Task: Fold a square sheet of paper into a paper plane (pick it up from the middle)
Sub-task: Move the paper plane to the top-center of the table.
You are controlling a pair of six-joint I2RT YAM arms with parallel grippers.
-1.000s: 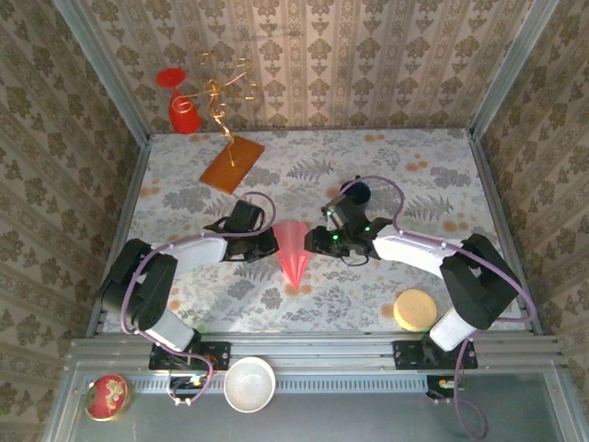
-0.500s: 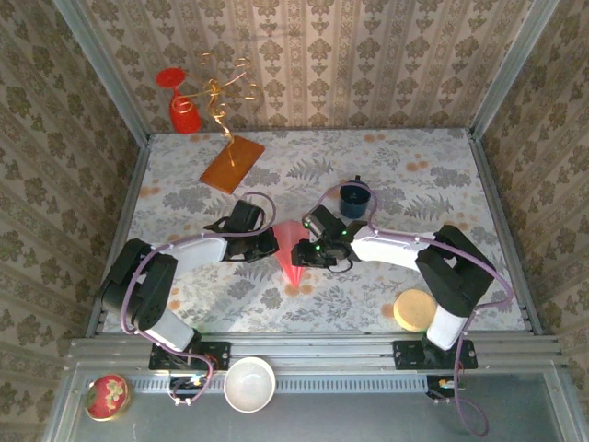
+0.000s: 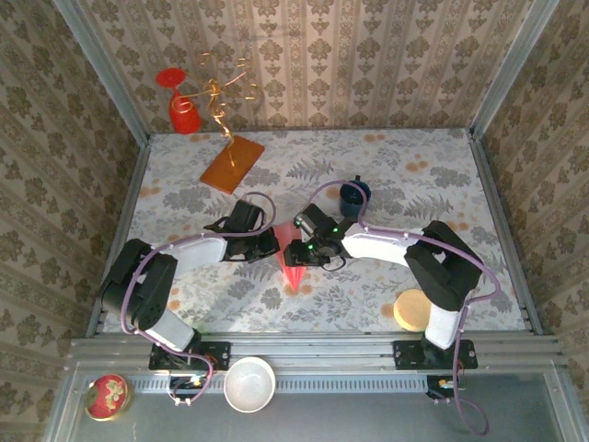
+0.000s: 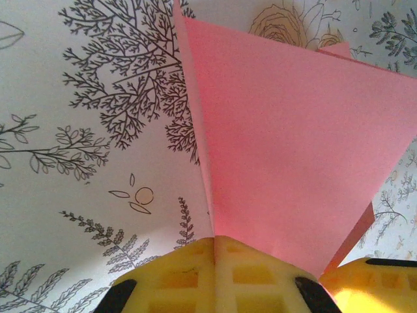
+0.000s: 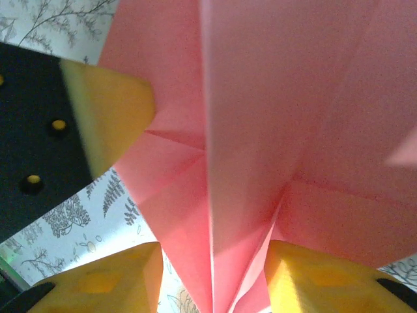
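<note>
The pink sheet of paper lies mid-table, folded into a narrow dart with its tip toward the near edge. My left gripper is at its left side. In the left wrist view its yellow fingers are pressed together, the left gripper pinching a folded edge of the paper. My right gripper is over the paper's right side. In the right wrist view the right gripper is open, and its fingers straddle a raised fold of the paper. A left finger shows beyond.
An orange-brown board lies at the back left, with a red cup and a gold wire figure behind it. A dark blue cup stands just behind the right arm. A round tan disc sits near right.
My right arm has swung left, bringing its gripper from beside the paper onto the paper's right side. The left gripper has stayed shut in place.
</note>
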